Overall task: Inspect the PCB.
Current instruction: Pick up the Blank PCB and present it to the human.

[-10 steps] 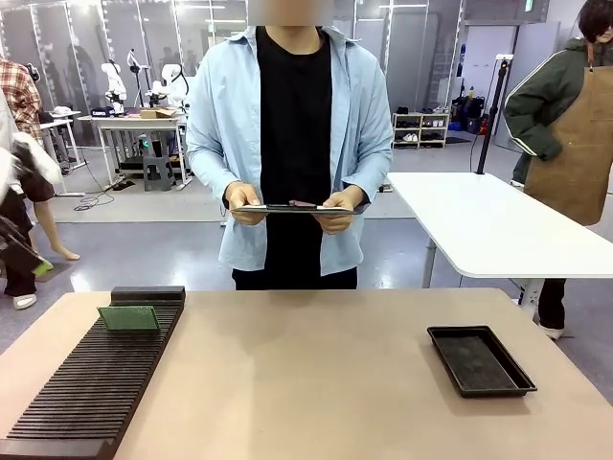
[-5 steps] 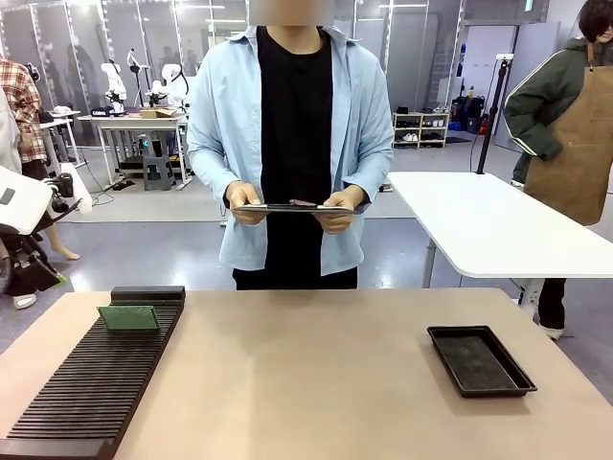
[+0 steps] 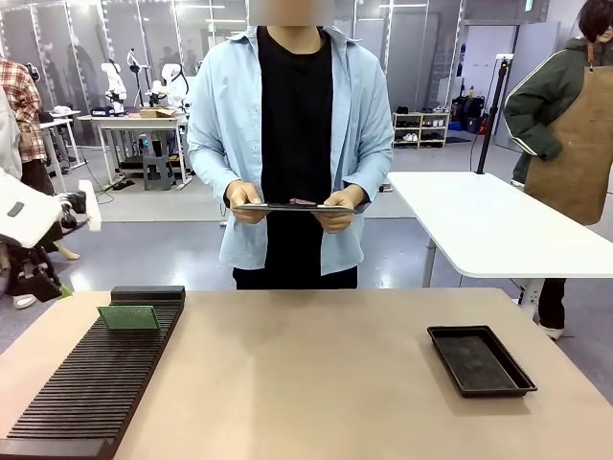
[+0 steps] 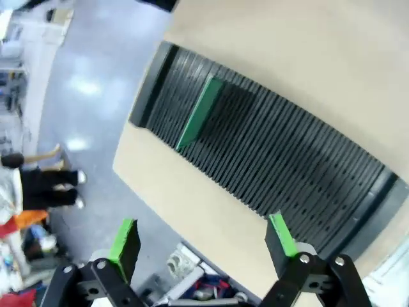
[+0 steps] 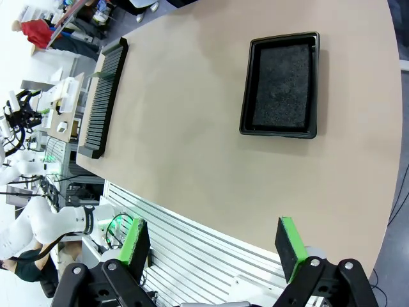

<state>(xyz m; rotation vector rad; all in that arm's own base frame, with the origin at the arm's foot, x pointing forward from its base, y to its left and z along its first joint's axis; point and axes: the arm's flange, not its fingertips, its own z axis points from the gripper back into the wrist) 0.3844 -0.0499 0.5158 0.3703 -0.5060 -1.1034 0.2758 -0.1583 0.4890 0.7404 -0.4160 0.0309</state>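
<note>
upright, thin flat pcb in ribbed rack

Cannot read the clipboard, held edge-on, but can see where the PCB enters the rack.

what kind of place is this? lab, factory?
Probably a lab or workshop bench for electronics: a PCB stands in a slotted black rack, a person holds a clipboard, more work tables behind.
</note>
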